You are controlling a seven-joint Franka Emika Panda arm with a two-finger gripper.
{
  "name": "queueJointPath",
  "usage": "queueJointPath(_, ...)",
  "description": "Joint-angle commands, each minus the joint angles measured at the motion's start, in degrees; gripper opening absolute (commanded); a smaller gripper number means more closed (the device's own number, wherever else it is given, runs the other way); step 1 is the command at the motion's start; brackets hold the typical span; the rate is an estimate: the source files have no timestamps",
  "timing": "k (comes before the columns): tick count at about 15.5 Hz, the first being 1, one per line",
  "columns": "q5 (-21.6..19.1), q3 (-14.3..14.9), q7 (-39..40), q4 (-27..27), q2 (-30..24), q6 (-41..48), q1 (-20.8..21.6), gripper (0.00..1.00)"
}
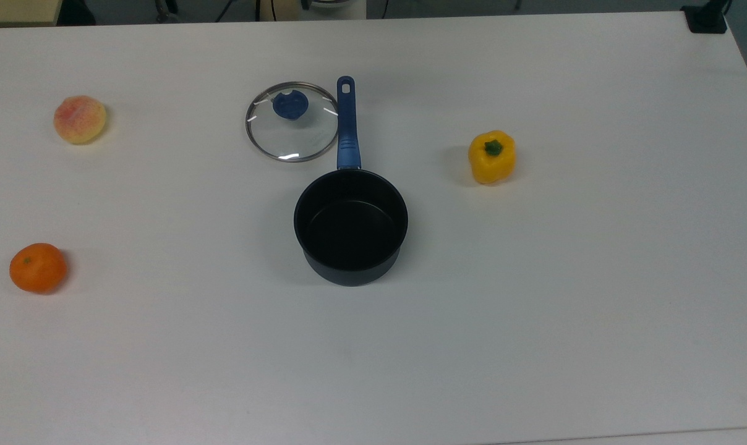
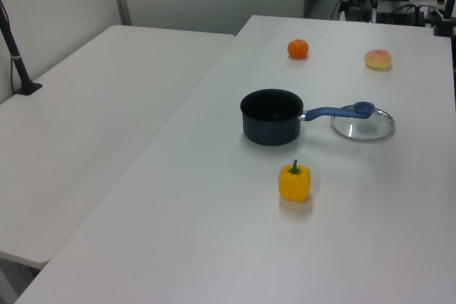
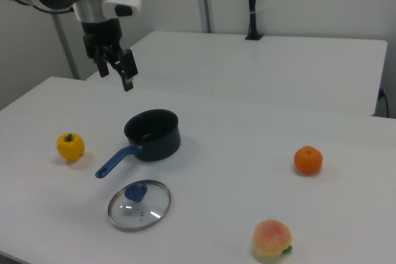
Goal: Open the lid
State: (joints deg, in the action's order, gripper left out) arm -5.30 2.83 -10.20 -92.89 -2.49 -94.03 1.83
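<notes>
Hand (image 3: 115,71) spread, high above lid (image 3: 139,204).

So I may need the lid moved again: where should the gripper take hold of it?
Probably by the blue knob, coming straight down from above. The lid lies flat on the table with the knob up; its rim sits against the saucepan handle.

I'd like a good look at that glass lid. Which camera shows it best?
The top view: the lid lies flat on the table, whole rim and blue knob visible from above. The left view and right view show it slanted, flattened into an oval.
</notes>
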Motion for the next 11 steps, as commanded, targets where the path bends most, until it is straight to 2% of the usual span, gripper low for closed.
queueJointPath(1, -0.2, -2.7, -3.6, 1.0, -0.8, 1.2, 0.8, 1.0)
queueJointPath(2, -0.2, -4.0, -3.5, 1.0, -0.8, 0.9, 0.7, 1.0)
queueJointPath(4, 0.1, -4.5, -3.1, 0.8, -0.6, 0.0, 0.9, 1.0)
queueJointPath(8, 1.1, -4.0, 7.4, 0.5, -0.1, -3.0, 2.0, 1.0)
queueJointPath(11, 1.8, -3.6, 11.8, 0.3, 0.3, -5.5, 2.0, 1.0)
